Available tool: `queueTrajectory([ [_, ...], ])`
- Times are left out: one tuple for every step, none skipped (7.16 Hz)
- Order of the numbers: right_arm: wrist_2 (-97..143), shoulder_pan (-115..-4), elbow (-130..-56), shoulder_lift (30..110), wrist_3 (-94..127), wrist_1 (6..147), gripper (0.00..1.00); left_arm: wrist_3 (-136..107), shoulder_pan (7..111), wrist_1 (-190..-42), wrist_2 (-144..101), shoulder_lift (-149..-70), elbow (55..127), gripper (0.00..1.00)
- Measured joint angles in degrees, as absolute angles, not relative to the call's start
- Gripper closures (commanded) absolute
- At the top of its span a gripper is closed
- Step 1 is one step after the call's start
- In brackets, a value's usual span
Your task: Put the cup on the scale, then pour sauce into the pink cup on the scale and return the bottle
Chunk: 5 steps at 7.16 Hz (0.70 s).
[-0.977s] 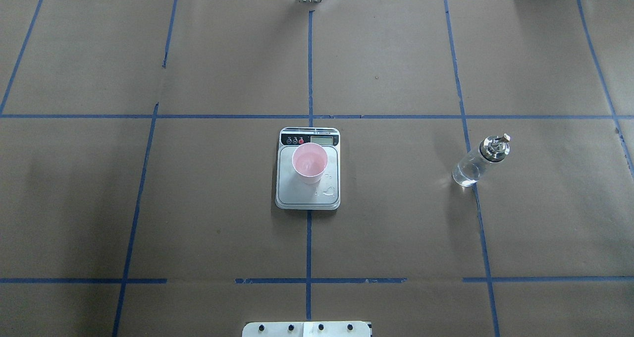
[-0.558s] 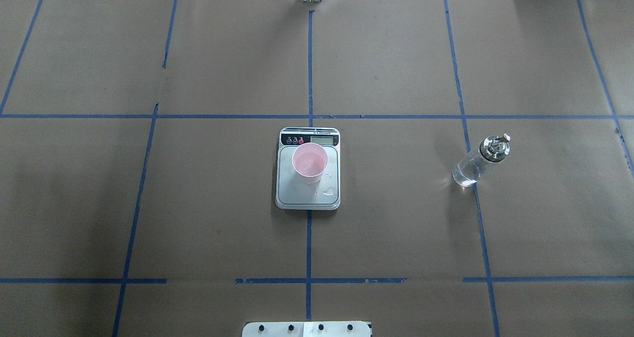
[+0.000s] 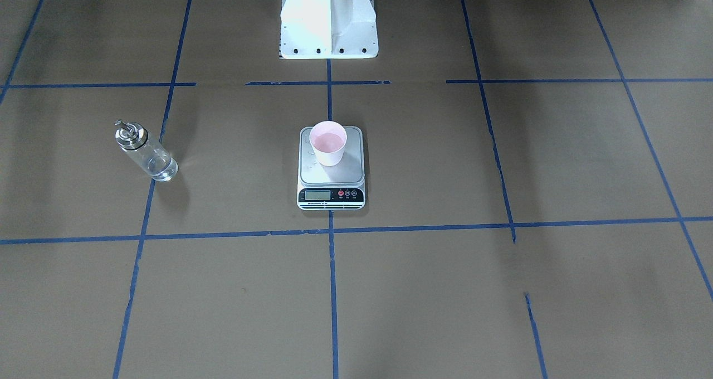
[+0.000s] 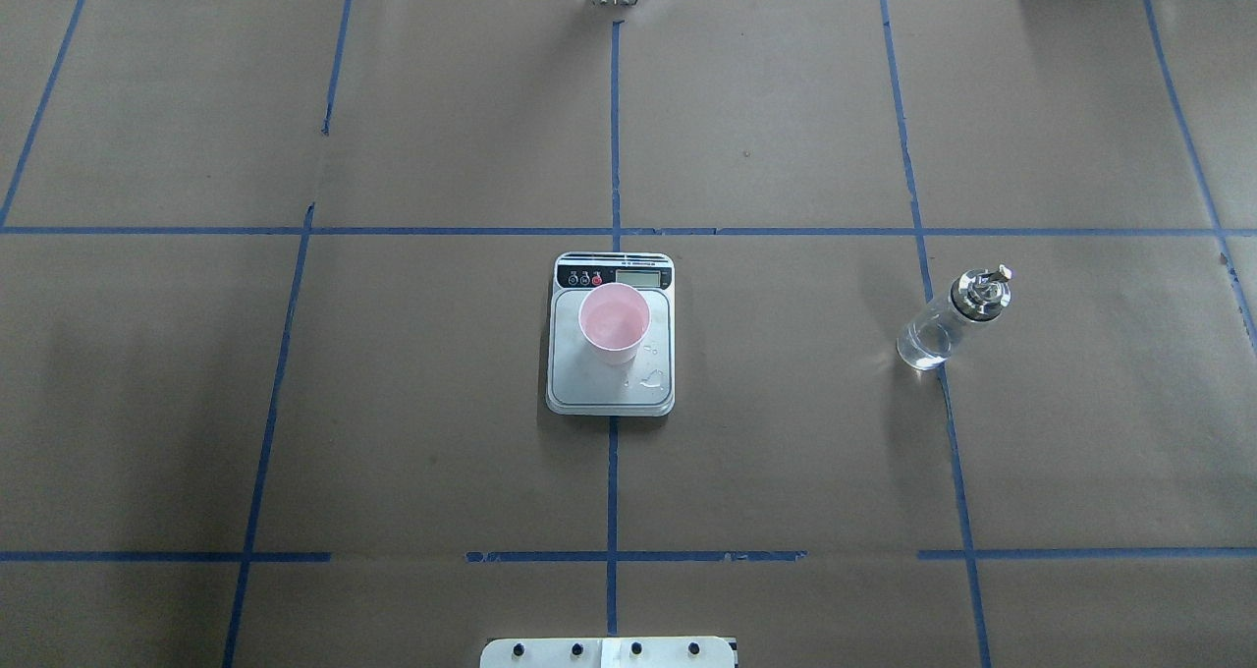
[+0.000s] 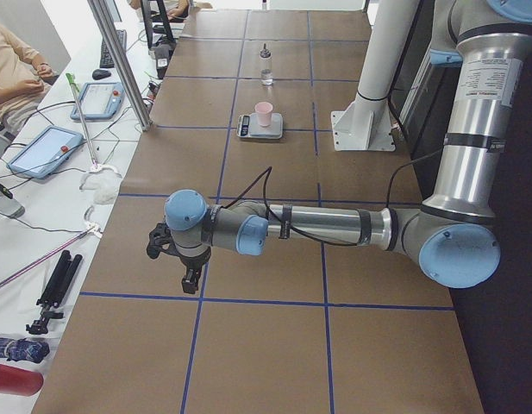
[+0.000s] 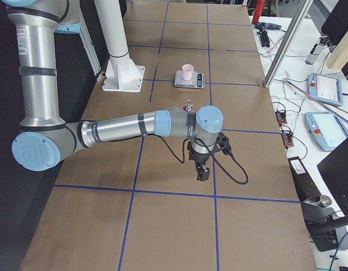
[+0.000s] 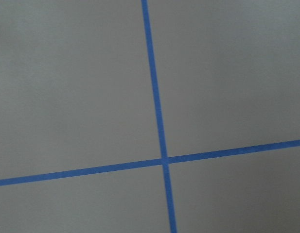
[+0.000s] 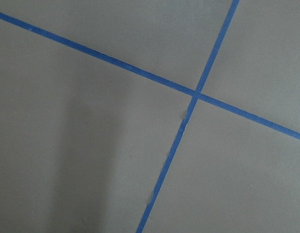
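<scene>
Cup: small, pale pink, tapered paper cup point(image 4: 614, 324), stands upright on small square digital scale point(image 4: 609, 393) w/ silver steel platform, white body and black front strip. Cup sits toward display end of platform, inside its edges. Few clear droplets point(image 4: 650, 381) lie on platform just beside cup.

Small clear glass cylindrical bottle point(image 4: 941, 326) w/ shiny silver cap & thin spout stands upright on brown-paper table point(image 4: 786, 452), on robot's right, well apart from scale, base at a blue tape line point(image 4: 957, 472). Clear, colourless sauce point(image 4: 921, 346) shows through glass near base.

Left gripper point(image 5: 190, 280) hangs pointing down over paper toward table's left end, near a tape crossing, well apart from scale. Right gripper point(image 6: 202, 174) does likewise toward right end. Both show only in side views, so can't tell if claws are spread or pressed together. Wrist cams show only paper & tape crossings.
</scene>
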<state>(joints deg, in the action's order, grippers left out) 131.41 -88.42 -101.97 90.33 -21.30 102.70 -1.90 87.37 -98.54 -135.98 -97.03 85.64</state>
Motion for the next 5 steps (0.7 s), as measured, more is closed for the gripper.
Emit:
queueTrajectory([
  [131.41,-88.38,-101.57,91.21,-21.17,101.01,0.00,-1.66,86.62,-98.24,-135.88,-96.98,86.23,0.00],
  [131.40,-88.29,-101.15,91.59,-21.16,100.19,0.00,-1.50,86.03,-98.24,-135.22,-96.75,86.53,0.00],
  [131.40,-88.19,-100.85,91.74,-21.24,99.74,0.00,-1.44,85.79,-98.14,-134.53,-96.47,87.01,0.00],
  [131.40,-88.08,-100.62,91.75,-21.33,99.53,0.00,-1.46,85.67,-98.03,-134.19,-95.97,87.86,0.00],
  [131.38,-87.93,-100.52,91.76,-21.37,99.36,0.00,-1.52,85.61,-97.96,-134.22,-95.43,88.58,0.00],
])
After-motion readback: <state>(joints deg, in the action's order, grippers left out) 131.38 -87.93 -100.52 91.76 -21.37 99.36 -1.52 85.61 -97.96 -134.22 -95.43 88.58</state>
